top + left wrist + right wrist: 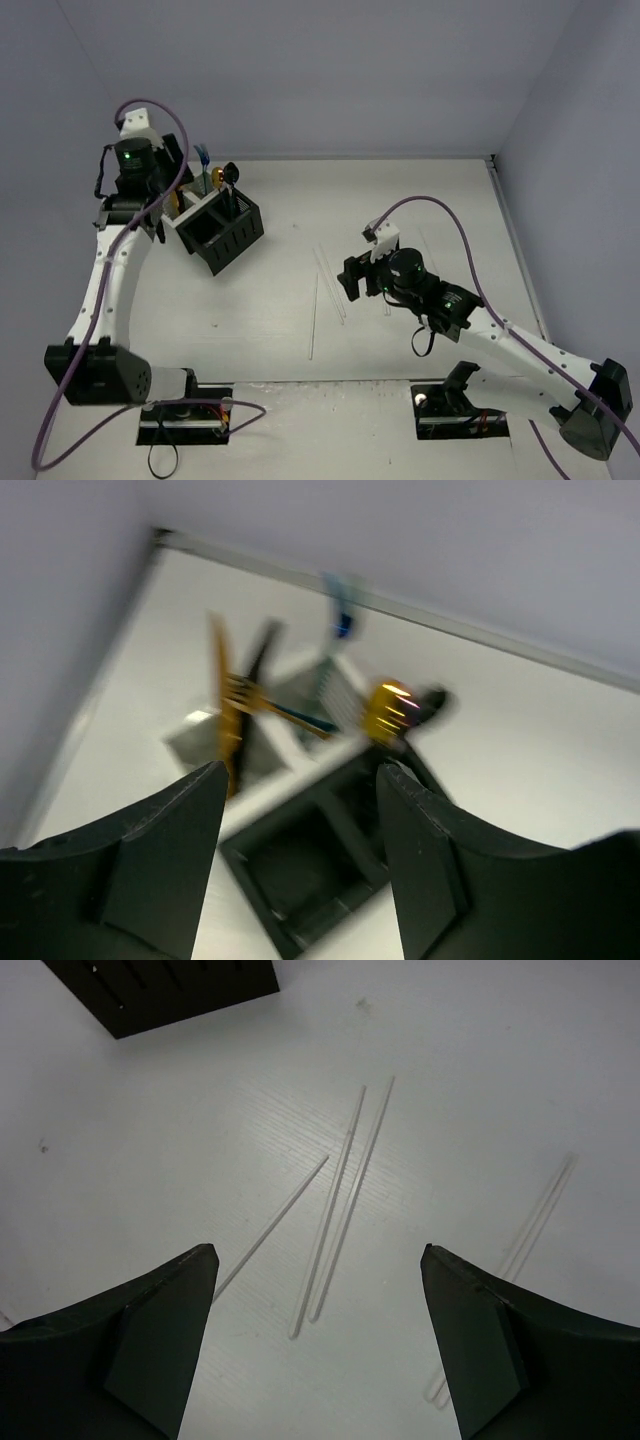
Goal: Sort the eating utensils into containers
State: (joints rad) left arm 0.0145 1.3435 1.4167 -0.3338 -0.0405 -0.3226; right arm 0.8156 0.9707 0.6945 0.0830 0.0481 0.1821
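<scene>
Overhead, we see the containers (222, 238) at the far left of the worktop (400, 200): a joined cluster of square slotted bins, two black ones toward the centre and paler ones behind them, partly hidden by the left arm (115, 270). Standing upright in the cluster we mark a blue utensil (203, 157), a gold handle (213, 181) and a black spoon (231, 172) with its round bowl uppermost. The left wrist view, blurred, shows the same group from close range: a gold fork (234, 694) leaning in a pale bin, a blue-tipped piece at the back and a gold end just beside the dark spoon. The left claw (300, 780) hangs over a black bin (300, 870) with its jaws parted and nothing between them, so we read it as released. Well apart from the bins, near the middle of the worktop, lie the clear utensils (335, 1200): very thin, straight, nearly colourless pieces, hard to separate from the pale surface. In the right wrist view three of them lie close together, two nearly parallel and one angled away to the left, with a fainter pair (540, 1222) off to the right. The right claw (318, 1260) hovers above them, jaws spread wide, released and touching none.
</scene>
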